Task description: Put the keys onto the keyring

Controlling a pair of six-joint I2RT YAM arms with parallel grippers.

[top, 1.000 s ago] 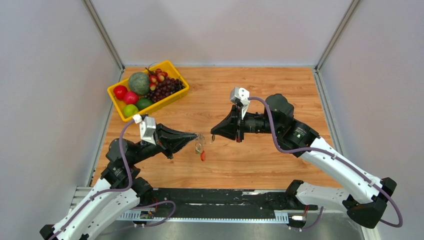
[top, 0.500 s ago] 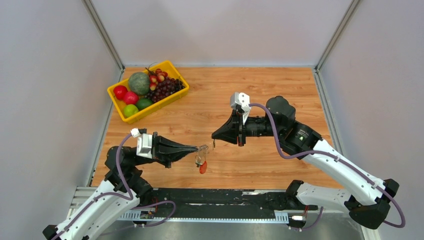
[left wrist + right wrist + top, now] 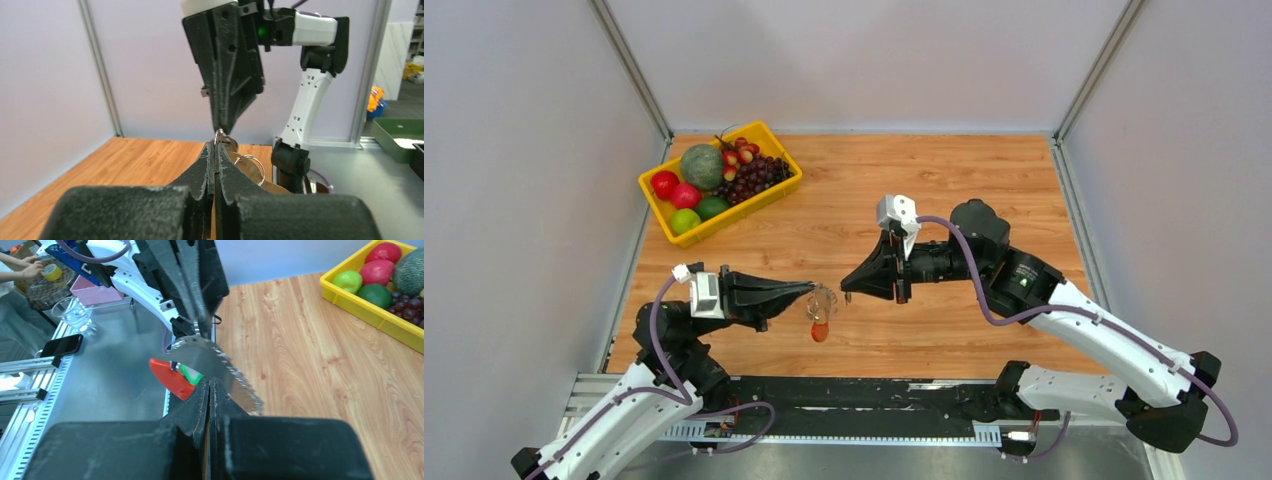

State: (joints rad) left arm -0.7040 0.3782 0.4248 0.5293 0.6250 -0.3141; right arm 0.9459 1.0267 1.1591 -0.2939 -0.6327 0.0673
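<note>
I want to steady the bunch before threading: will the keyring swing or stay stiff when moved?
Probably floppy: the keyring hangs from the left gripper, its red tag dangling below, so it may swing. The serrated piece looks like thin metal, so likely light and easily nudged by the key in the right gripper.

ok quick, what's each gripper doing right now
Left gripper: closed, pinching the keyring, with the red tag dangling below.
Right gripper: closed, seemingly on the small key at its tip, which is too tiny to be sure.
</note>
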